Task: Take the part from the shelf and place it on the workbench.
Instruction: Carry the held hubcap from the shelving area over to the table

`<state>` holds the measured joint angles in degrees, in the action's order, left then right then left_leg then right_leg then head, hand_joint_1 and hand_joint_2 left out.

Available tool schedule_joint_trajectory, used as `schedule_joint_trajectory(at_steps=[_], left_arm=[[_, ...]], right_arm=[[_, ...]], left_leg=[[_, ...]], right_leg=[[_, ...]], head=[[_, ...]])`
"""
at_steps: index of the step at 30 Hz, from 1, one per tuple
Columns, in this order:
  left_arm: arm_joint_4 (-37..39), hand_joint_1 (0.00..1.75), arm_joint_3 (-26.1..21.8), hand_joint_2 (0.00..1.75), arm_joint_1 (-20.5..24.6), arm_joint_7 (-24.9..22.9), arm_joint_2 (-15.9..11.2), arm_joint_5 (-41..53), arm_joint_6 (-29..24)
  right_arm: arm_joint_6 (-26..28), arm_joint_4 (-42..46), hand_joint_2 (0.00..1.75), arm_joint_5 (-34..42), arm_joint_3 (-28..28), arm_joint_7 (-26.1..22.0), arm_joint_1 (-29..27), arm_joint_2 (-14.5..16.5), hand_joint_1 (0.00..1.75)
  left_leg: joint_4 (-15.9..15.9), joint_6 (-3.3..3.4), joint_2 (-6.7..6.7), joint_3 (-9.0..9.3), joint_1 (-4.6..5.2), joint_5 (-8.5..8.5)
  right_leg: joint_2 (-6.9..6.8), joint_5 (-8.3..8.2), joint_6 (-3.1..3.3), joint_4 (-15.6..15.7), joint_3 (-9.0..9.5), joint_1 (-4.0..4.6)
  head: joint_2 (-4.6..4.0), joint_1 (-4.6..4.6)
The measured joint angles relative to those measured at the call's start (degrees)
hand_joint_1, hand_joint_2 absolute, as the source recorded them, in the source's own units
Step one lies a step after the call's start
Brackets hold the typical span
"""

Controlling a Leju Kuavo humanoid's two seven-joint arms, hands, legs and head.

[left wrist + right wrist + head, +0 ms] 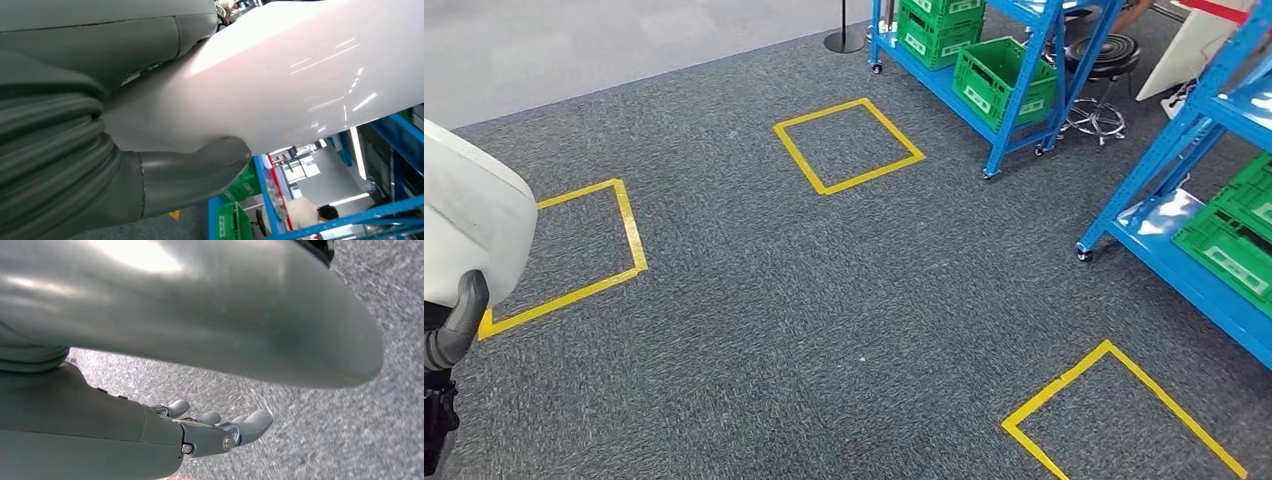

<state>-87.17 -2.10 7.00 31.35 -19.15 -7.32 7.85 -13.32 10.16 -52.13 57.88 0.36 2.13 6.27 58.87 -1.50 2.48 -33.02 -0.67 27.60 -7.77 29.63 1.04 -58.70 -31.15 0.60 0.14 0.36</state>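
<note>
Presently, item one: the part [469,215], a large smooth white panel, sits at the left edge of the head view, lifted above the carpet. Our left robot hand [165,180] holds it, the thick grey thumb pressed flat against its glossy white face in the left wrist view.

Item two: our right robot hand [215,427] shows under a curved grey surface in the right wrist view, fingers extended and slightly apart. We cannot tell whether it touches the part.

Item three: surroundings. Blue shelves [1024,90] stand at upper right with green crates [1004,75]; a second blue shelf [1194,260] runs down the right edge. Yellow tape squares [849,145] mark the grey carpet [824,320].

Status, as we judge it: the take from the shelf looks done, the part being off the racks and carried. No worktop appears, so the carry and the placing remain.
</note>
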Motion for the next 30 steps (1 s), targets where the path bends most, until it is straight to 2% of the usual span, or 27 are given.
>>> schedule_joint_trajectory(at_steps=[1,3,4,5,6,7,8,9,11,12,13,15,16,17,18,19,20,21,22,23,24,25,26,27,28,29,30], left_arm=[[-0.2,1.75,-0.3,1.75,-0.5,0.1,-0.2,-0.3,0.0],[-0.5,1.75,-0.8,1.75,-0.9,0.3,-0.4,-0.7,0.0],[-0.6,1.75,-0.9,1.75,-0.9,0.3,-0.5,-0.8,0.1],[-0.7,1.75,-0.9,1.75,-1.0,0.3,-0.4,-0.9,0.2],[-0.6,1.75,-0.9,1.75,-1.0,0.2,-0.4,-1.0,0.3],[-0.5,1.75,-0.9,1.75,-1.1,0.2,-0.4,-1.0,0.5],[-0.4,1.75,-0.9,1.75,-1.1,0.1,-0.4,-1.1,0.7],[-0.2,1.75,-0.9,1.75,-1.1,0.0,-0.4,-1.2,0.8],[0.1,1.75,-0.8,1.75,-1.0,0.1,-0.4,-1.5,0.9],[0.2,1.75,-0.8,1.75,-0.9,0.2,-0.4,-1.8,0.9],[0.4,1.75,-0.8,1.75,-0.8,0.2,-0.4,-2.1,0.9],[0.8,1.75,-0.7,1.75,-0.8,0.2,-0.5,-2.5,0.9],[0.9,1.75,-0.7,1.75,-0.9,0.2,-0.7,-2.6,0.9],[1.0,1.75,-0.7,1.75,-0.9,0.3,-1.0,-2.6,0.9],[1.1,1.75,-0.7,1.75,-0.9,0.4,-1.3,-2.8,0.8],[1.2,1.75,-0.6,1.75,-1.0,0.6,-1.5,-3.1,0.8],[1.3,1.75,-0.6,1.75,-1.1,0.7,-1.6,-3.3,0.8],[1.4,1.75,-0.6,1.75,-1.2,0.7,-1.7,-3.6,0.8],[1.6,1.75,-0.6,1.75,-1.4,0.7,-1.8,-3.8,0.8],[1.8,1.75,-0.6,1.75,-1.6,0.7,-1.9,-4.0,0.8],[1.9,1.75,-0.6,1.75,-1.7,0.7,-2.0,-4.1,0.9],[2.1,1.75,-0.6,1.75,-1.7,0.7,-2.1,-4.2,0.9],[2.2,1.75,-0.5,1.75,-1.7,0.7,-2.2,-4.2,0.9],[2.2,1.75,-0.5,1.75,-1.7,0.7,-2.2,-4.3,0.9],[2.2,1.75,-0.5,1.75,-1.6,0.6,-2.2,-4.3,0.9],[2.2,1.75,-0.4,1.75,-1.5,0.5,-2.2,-4.3,0.9],[2.2,1.75,-0.4,1.75,-1.5,0.3,-2.2,-4.3,0.9]], right_arm=[[0.0,0.0,0.0,-0.1,0.0,0.0,0.0,0.0,0.0],[0.1,0.0,0.0,-0.2,0.0,0.1,-0.1,0.0,0.0],[0.1,0.0,0.0,-0.2,0.0,0.2,-0.2,0.0,0.0],[0.1,0.0,0.0,-0.2,0.0,0.3,-0.3,0.0,0.0],[0.1,0.0,0.0,-0.3,0.0,0.5,-0.3,0.0,0.0],[0.1,0.0,0.0,-0.3,0.0,0.7,-0.4,0.0,0.0],[0.0,0.0,0.0,-0.4,0.0,0.7,-0.4,0.0,0.0],[0.0,0.0,0.0,-0.3,0.0,0.6,-0.5,0.0,0.0],[-0.2,0.0,0.0,-0.2,0.0,0.3,-0.5,-0.1,0.0],[-0.3,0.0,0.0,-0.2,0.1,0.3,-0.5,-0.2,0.0],[-0.4,0.0,0.0,-0.2,0.1,0.5,-0.5,-0.3,0.0],[-0.6,-0.1,0.0,-0.2,0.1,0.8,-0.5,-0.4,0.0],[-0.7,-0.1,0.0,-0.2,0.1,0.7,-0.4,-0.5,0.0],[-0.8,-0.1,0.0,-0.2,0.1,0.6,-0.4,-0.5,0.0],[-0.8,-0.1,0.0,-0.2,0.1,0.6,-0.5,-0.5,0.0],[-0.8,-0.1,0.0,-0.2,0.1,0.6,-0.6,-0.5,0.0],[-0.7,-0.1,0.0,-0.3,0.1,0.8,-0.7,-0.6,0.0],[-0.6,-0.1,0.0,-0.4,0.1,1.1,-0.8,-0.6,0.0],[-0.6,-0.1,0.0,-0.6,0.1,1.3,-0.9,-0.6,0.0],[-0.5,-0.1,0.0,-0.7,0.1,1.5,-0.8,-0.6,0.0],[-0.5,-0.1,0.0,-0.7,0.1,1.5,-0.8,-0.6,0.0],[-0.5,-0.1,0.0,-0.8,0.1,1.4,-0.8,-0.5,0.0],[-0.6,-0.1,0.0,-0.8,0.1,1.2,-0.7,-0.5,0.0],[-0.6,-0.1,0.0,-0.8,0.1,1.0,-0.7,-0.4,0.0],[-0.6,-0.1,0.0,-0.8,0.1,0.9,-0.6,-0.4,0.0],[-0.6,-0.1,0.0,-0.9,0.1,1.0,-0.4,-0.4,0.0],[-0.7,-0.1,0.0,-1.1,0.1,1.0,-0.3,-0.4,0.0]], left_leg=[[0.0,0.33,-0.65,-0.09,-0.01,-0.1],[-0.2,1.0,-2.0,-0.16,-0.17,-0.35],[-0.2,1.21,-2.68,-0.24,-0.22,-0.42],[-0.2,1.39,-3.42,-0.34,-0.18,-0.46],[-0.1,1.49,-4.18,-0.44,-0.12,-0.49],[-0.1,1.52,-5.0,-0.51,-0.05,-0.51],[0.0,1.53,-5.86,-0.54,0.0,-0.54],[0.0,1.49,-6.71,-0.54,0.02,-0.56],[0.1,1.24,-8.3,-0.58,0.04,-0.66],[0.1,0.98,-9.03,-0.68,0.03,-0.75],[0.1,0.66,-9.67,-0.83,-0.04,-0.86],[-0.3,-0.17,-10.98,-1.19,-0.21,-1.22],[-0.3,-0.45,-10.82,-1.36,-0.28,-1.25],[0.3,-0.69,-9.6,-1.76,-0.2,-0.79],[1.9,-0.91,-7.78,-2.6,-0.09,0.35],[4.8,-1.07,-5.61,-3.86,-0.06,2.15],[8.5,-1.33,-4.04,-5.59,-0.04,4.24],[12.3,-1.61,-3.39,-7.29,-0.14,5.94],[14.9,-1.85,-3.14,-8.41,-0.26,6.75],[15.3,-2.05,-2.95,-8.47,-0.38,6.44],[13.5,-2.23,-2.6,-7.36,-0.48,5.15],[9.8,-2.38,-1.75,-5.26,-0.55,3.31],[5.6,-2.36,-0.2,-3.03,-0.56,1.73],[2.4,-2.03,0.96,-1.22,-0.5,0.53],[0.5,-1.56,1.72,-0.17,-0.41,-0.07],[-0.1,-0.98,1.81,0.05,-0.28,-0.22],[-0.1,-0.42,0.97,-0.04,-0.2,-0.4]], right_leg=[[0.38,0.31,-0.36,-0.3,0.01,-0.16],[3.37,2.53,-1.0,-3.6,-1.31,-0.54],[5.38,4.35,-1.18,-7.0,-2.85,-0.67],[6.66,6.22,-1.21,-11.0,-4.86,-0.68],[7.25,7.47,-1.16,-14.5,-6.72,-0.65],[7.51,7.74,-1.04,-16.6,-7.93,-0.61],[7.71,6.8,-0.82,-16.4,-8.08,-0.57],[8.11,4.87,-0.52,-13.9,-7.07,-0.53],[10.45,0.77,0.06,-5.7,-3.4,-0.45],[11.46,-0.37,0.21,-2.6,-2.04,-0.4],[12.08,-0.78,0.29,-0.9,-1.32,-0.29],[11.17,-0.88,0.59,-0.3,-1.13,-0.13],[10.4,-1.11,0.92,0.0,-1.01,-0.17],[9.65,-1.34,1.35,0.4,-0.86,-0.25],[8.85,-1.55,1.72,0.8,-0.74,-0.35],[8.04,-1.63,1.99,1.1,-0.67,-0.34],[7.28,-1.58,2.19,1.1,-0.66,-0.28],[6.43,-1.54,2.26,1.1,-0.68,-0.24],[5.57,-1.48,2.3,1.1,-0.69,-0.21],[4.71,-1.41,2.25,1.1,-0.69,-0.23],[3.87,-1.31,2.15,1.0,-0.65,-0.28],[3.09,-1.16,1.96,0.9,-0.58,-0.33],[2.4,-0.93,1.68,0.7,-0.5,-0.28],[1.76,-0.65,1.34,0.4,-0.4,-0.17],[1.16,-0.41,0.99,0.2,-0.27,-0.05],[0.54,-0.24,0.66,0.1,-0.14,0.08],[-0.15,-0.15,0.37,0.1,0.0,0.09]], head=[[-0.01,0.02],[-0.01,0.1],[-0.01,0.16],[-0.01,0.21],[-0.01,0.24],[-0.01,0.25],[-0.01,0.25],[-0.01,0.25],[-0.01,0.23],[0.0,0.24],[0.0,0.23],[0.0,0.25],[-0.01,0.24],[-0.01,0.17],[-0.01,0.06],[-0.01,-0.04],[-0.01,-0.14],[-0.01,-0.19],[-0.01,-0.18],[-0.01,-0.19],[-0.01,-0.19],[-0.01,-0.18],[-0.01,-0.21],[-0.01,-0.19],[-0.01,-0.16],[-0.01,-0.13],[-0.01,-0.07]])
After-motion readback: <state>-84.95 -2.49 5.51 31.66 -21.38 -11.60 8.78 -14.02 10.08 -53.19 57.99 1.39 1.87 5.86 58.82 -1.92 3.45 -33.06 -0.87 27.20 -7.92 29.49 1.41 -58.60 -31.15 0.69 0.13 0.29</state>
